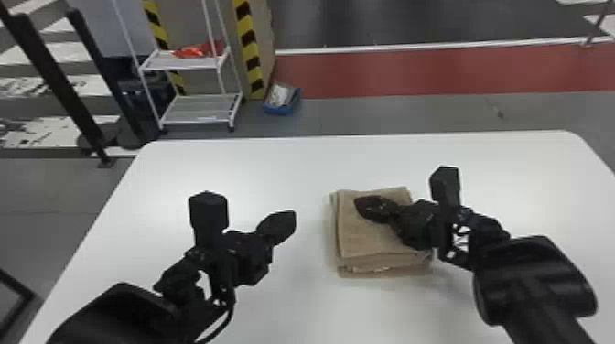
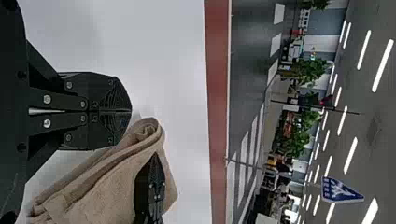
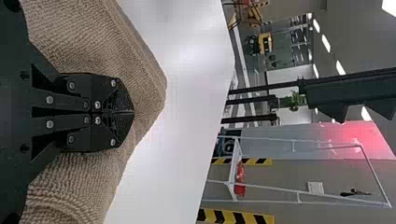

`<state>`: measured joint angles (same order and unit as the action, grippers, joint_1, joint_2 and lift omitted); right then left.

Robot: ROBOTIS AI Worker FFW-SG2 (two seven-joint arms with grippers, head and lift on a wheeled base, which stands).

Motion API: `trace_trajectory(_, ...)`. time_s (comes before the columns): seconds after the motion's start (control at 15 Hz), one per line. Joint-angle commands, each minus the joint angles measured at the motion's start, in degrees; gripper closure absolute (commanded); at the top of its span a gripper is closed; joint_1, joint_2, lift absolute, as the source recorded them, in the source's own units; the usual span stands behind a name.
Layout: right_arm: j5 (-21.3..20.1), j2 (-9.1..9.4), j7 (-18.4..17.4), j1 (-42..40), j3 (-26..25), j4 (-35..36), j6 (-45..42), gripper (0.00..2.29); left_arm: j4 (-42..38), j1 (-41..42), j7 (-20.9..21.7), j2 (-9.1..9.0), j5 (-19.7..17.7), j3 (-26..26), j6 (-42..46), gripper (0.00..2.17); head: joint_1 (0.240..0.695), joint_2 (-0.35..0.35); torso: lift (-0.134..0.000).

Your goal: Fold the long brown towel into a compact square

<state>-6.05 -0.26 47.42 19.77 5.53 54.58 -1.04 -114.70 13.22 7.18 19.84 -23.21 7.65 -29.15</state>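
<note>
Towel (image 1: pixel 359 240): soft, prob. light, not fragile
Hold: near edge, all layers tog.
L grip (image 2: pixel 128 111): narrow, empty
R grip (image 3: pixel 130 112): narrow, over towel

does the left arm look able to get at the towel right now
Probably yes: nothing stands between the left gripper and the towel. Its fingers are shut, so gripping would need them open, and the right gripper over the towel may crowd it.
</note>
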Motion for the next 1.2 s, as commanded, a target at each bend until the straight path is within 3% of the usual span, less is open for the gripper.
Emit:
trace_trajectory(0.0,0.43,0.31,-0.75,-2.63,-0.43,5.01,0.12,2.01,-0.09,-0.48,-0.15,-0.07,0.01,0.09,0.0,1.73,0.695,0.127,-0.123)
trace_trajectory(0.07,0.43,0.31,-2.24,-4.92,-0.87,9.41,0.12,1.81,-0.09,-0.65,-0.23,-0.16,0.01,0.18,0.0,1.67,0.695,0.127,-0.123)
trace_trajectory(0.13,0.43,0.31,-7.07,-8.96,-0.96,16.26,-0.23,1.3,-0.09,-0.74,-0.76,-0.16,0.01,0.18,0.36,1.22,0.695,0.123,-0.123)
trace_trajectory(0.2,0.25,0.31,-10.94,-12.3,-0.96,22.5,-1.11,0.34,-0.17,-0.65,-1.29,0.02,0.71,0.53,2.11,0.47,0.695,0.118,-0.123)
trace_trajectory(0.27,0.69,0.31,-11.73,-14.32,-1.05,26.72,-1.11,0.0,-0.17,-0.65,-2.52,0.02,2.12,1.14,2.99,0.05,0.695,0.11,-0.123)
trace_trajectory(0.33,2.18,0.31,-13.49,-17.13,-2.1,32.08,0.3,0.0,-0.35,-0.65,-4.01,0.11,4.41,1.76,4.22,0.0,0.695,0.103,-0.123)
trace_trajectory(0.53,9.3,0.09,-14.46,-23.72,-8.43,44.04,5.22,0.05,0.09,-0.48,-9.02,-0.07,8.1,3.34,12.31,0.03,0.695,0.085,-0.123)
trace_trajectory(0.6,11.24,-0.88,-15.07,-26.01,-11.07,47.29,6.63,0.05,0.88,-0.48,-10.6,-0.33,8.98,3.51,16.0,0.03,0.695,0.073,-0.123)
trace_trajectory(0.87,14.31,-1.23,-21.58,-33.66,-16.96,55.64,11.2,0.05,3.17,0.05,-13.51,-1.3,12.32,3.6,22.33,0.04,0.695,-0.02,-0.123)
trace_trajectory(1.13,14.49,-0.44,-25.71,-41.92,-16.96,64.69,15.59,0.05,2.73,3.74,-17.37,-2.71,15.57,3.08,24.79,0.04,0.695,-0.063,-0.123)
